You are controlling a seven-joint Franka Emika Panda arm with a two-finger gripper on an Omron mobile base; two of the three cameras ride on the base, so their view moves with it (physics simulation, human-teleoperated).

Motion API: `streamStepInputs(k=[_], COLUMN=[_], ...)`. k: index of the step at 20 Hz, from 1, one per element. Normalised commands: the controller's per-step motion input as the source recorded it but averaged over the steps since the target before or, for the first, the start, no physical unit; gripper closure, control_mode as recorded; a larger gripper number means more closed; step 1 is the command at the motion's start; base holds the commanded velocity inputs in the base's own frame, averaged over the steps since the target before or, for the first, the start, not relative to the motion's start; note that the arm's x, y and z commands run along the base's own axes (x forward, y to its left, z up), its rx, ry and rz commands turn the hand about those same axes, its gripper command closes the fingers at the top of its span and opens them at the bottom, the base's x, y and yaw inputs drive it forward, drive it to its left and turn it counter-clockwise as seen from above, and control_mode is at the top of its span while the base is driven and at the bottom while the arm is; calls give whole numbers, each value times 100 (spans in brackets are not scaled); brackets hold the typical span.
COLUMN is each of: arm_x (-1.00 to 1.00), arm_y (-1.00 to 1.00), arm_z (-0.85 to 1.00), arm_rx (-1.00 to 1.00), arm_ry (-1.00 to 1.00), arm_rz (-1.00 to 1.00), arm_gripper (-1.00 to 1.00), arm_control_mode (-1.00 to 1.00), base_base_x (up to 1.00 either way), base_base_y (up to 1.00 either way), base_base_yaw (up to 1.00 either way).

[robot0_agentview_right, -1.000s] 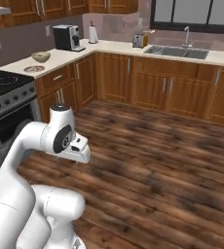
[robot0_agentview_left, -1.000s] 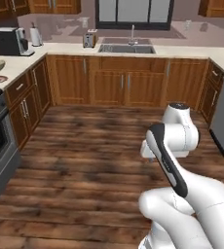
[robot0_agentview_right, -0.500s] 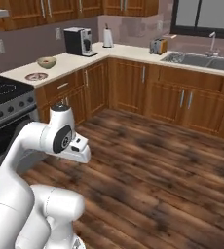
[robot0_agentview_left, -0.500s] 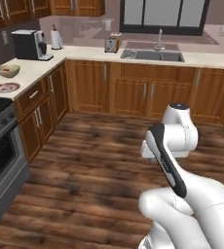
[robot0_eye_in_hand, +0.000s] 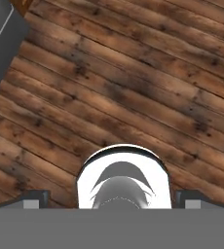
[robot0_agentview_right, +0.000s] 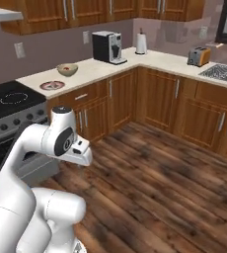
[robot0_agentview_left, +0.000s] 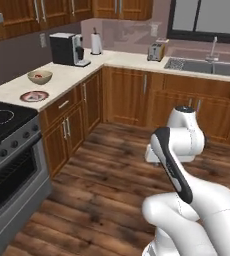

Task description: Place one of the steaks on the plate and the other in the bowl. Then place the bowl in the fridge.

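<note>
The wooden floor (robot0_eye_in_hand: 133, 87) spreads under the jaws (robot0_eye_in_hand: 112, 197), whose two dark tips stand far apart at the bottom corners of the hand view, released and holding nothing. They point straight down at bare planks, with nothing between them.

The arm (robot0_agentview_left: 179, 165) is folded up over its base in the middle of the room, so the jaws hang well apart from every cabinet.

The worktop (robot0_agentview_left: 62, 80) runs in an L along the walls, far ahead of the jaws and off to their left in the left base view. Wooden cabinets (robot0_agentview_right: 160, 99) stand beneath it. A black stove (robot0_agentview_left: 7, 125) with a grey oven front sits at the near end of that run, closer to the jaws than the rest; a dark grey corner of it may be what shows at the top left of the hand view.

A sink (robot0_agentview_left: 199, 65) lies in the far stretch under the window. A black coffee machine (robot0_agentview_right: 108, 47) stands in the corner, a white paper-towel roll (robot0_agentview_right: 141, 43) just beside it, and a toaster (robot0_agentview_right: 198, 56) further along.

The bowl (robot0_agentview_right: 67, 69) rests on the worktop between the stove and the coffee machine, something reddish inside it. The plate (robot0_agentview_right: 52, 85) lies near it on the stove side, apart from it, also with something reddish on it. Both are well apart from the jaws.
</note>
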Motion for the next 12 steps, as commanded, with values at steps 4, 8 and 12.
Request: streamStepInputs(k=[4, 8, 12], arm_x=[0, 0, 0], arm_y=[0, 0, 0], arm_z=[0, 0, 0], arm_rx=[0, 0, 0], arm_ry=[0, 0, 0], arm_rz=[0, 0, 0], arm_gripper=[-100, -100, -100], arm_control_mode=[100, 100, 100], base_base_x=[100, 100, 100], base_base_y=[0, 0, -1], base_base_yaw=[15, 27, 53])
